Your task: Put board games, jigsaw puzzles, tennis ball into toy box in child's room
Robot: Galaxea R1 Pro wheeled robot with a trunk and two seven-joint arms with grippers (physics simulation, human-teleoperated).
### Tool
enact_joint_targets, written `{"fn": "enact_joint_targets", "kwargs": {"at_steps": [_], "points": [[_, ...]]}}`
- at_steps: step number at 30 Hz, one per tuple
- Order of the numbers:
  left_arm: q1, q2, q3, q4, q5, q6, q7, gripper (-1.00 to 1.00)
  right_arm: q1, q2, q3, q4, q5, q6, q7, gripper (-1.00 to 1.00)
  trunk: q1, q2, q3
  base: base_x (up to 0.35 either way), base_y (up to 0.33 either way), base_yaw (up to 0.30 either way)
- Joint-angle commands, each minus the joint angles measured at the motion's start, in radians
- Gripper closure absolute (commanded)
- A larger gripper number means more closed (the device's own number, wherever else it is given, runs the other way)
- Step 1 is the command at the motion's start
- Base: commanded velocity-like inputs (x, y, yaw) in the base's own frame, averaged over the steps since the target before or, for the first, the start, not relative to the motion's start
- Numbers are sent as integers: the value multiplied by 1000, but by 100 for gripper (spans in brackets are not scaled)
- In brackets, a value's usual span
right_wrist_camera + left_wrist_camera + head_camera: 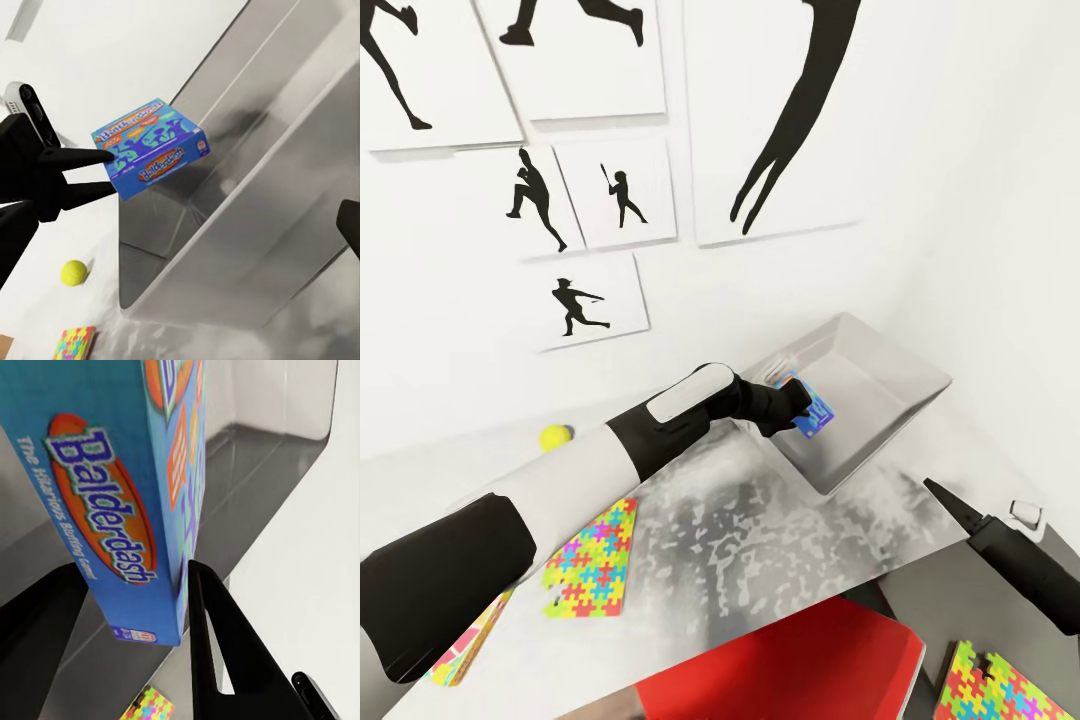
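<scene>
Stretching across the lower half of the head view, the pale grey tabletop (760, 540) carries the toy box (890, 410), a shallow grey tray set against the white wall at the far right corner. The left arm reaches over the tray's near rim, and the left gripper (800, 405) has its jaws clenched on a blue board game (815, 412) printed "Balderdash", held tilted above the tray's floor; in the left wrist view the box (112, 502) sits between the 2 dark fingers (217, 645), and the right wrist view shows it (150, 146) hanging clear over the tray (247, 217). The right gripper (1000, 515) hovers off the tabletop's right edge; I cannot tell how its jaws stand. A red surface (790, 665) lies below the tabletop's near edge. 1 jigsaw puzzle (592, 562) lies flat near the left forearm, another (1000, 685) shows at the bottom right. The tennis ball (555, 437) rests beside the wall, well apart from the tray.
</scene>
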Motion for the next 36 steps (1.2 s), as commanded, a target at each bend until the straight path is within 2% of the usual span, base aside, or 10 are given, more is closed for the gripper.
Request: {"fn": "enact_joint_targets", "kwargs": {"at_steps": [1,5,8,15,28,29,36], "points": [[-1,0,-1,0,5,0,5,100,-1,0,-2,0,-4,7,1,-100,0,-2,-1,0,0,0],[-1,0,-1,0,5,1,6,100,-1,0,-31,0,-7,9,1,-100,0,-2,-2,0,0,0],[-1,0,-1,-1,5,2,8,100,-1,0,-38,0,-6,11,1,-100,0,-2,-6,0,0,0],[-1,0,-1,-2,5,4,8,100,-1,0,-41,1,-6,11,0,-100,0,-2,-14,0,0,0],[-1,0,-1,-3,5,3,8,100,-1,1,-41,2,-5,9,0,-100,0,-2,-15,0,0,0],[-1,0,-1,-3,5,3,8,-100,-1,1,-41,2,-5,9,0,-100,0,-2,-15,0,0,0],[-1,0,-1,-3,5,2,8,-100,-1,1,-41,2,-6,8,2,-100,0,-2,-15,0,0,0]]}}
